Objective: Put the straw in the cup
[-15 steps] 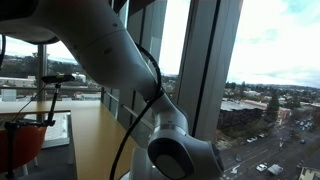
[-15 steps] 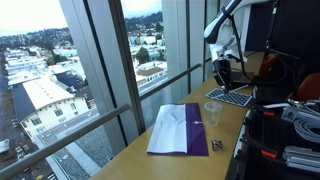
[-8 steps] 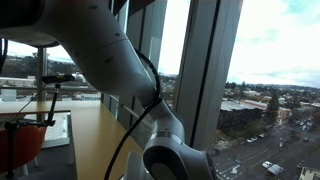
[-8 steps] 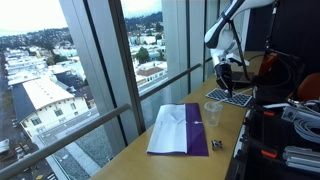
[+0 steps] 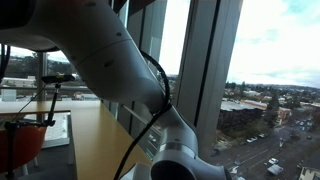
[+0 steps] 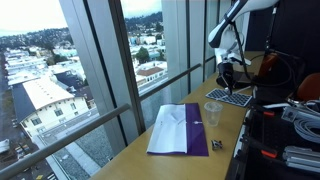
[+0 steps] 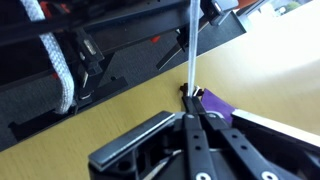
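Note:
In the wrist view my gripper is shut on a thin white straw, which sticks straight out beyond the fingertips. In an exterior view the gripper hangs above the far end of the wooden table, over a flat dark board with light squares. The clear plastic cup stands upright on the table, nearer the camera than the gripper and apart from it. The straw is too thin to make out in that view. The cup does not show in the wrist view.
A purple and white cloth lies flat beside the cup, and its purple corner shows in the wrist view. A small metallic object lies near the table's edge. Dark equipment and cables line one side. The arm fills an exterior view.
The arm has shifted a little. The gripper has drifted slightly away from the cup, and the large joint near the camera has sunk lower. The cup and cloth have not moved.

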